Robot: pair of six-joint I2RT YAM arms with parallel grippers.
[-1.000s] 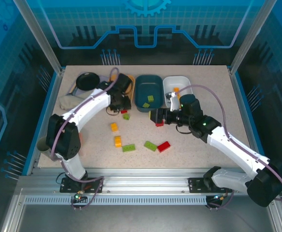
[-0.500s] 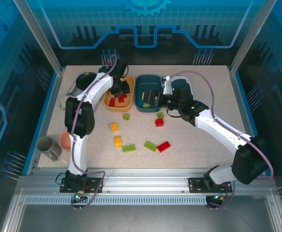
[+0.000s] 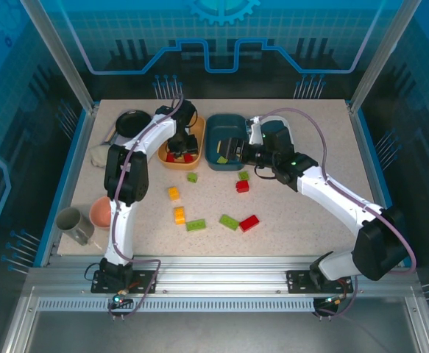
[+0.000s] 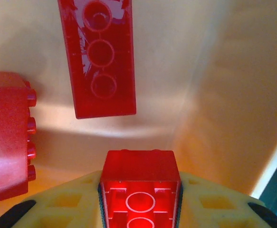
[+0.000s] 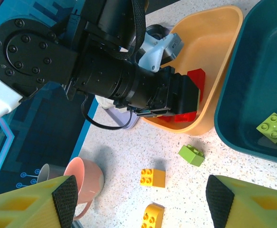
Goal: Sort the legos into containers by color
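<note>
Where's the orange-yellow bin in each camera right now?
Top external: orange-yellow bin upper left of centre, under the left gripper.
Left wrist: its orange wall behind the held red brick.
Right wrist: top middle.
Shared landmark: the dark teal bin on its right.

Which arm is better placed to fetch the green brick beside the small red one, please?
Right: the right gripper is open, empty and close to that green brick; the left gripper holds a red brick in the orange bin.
</note>
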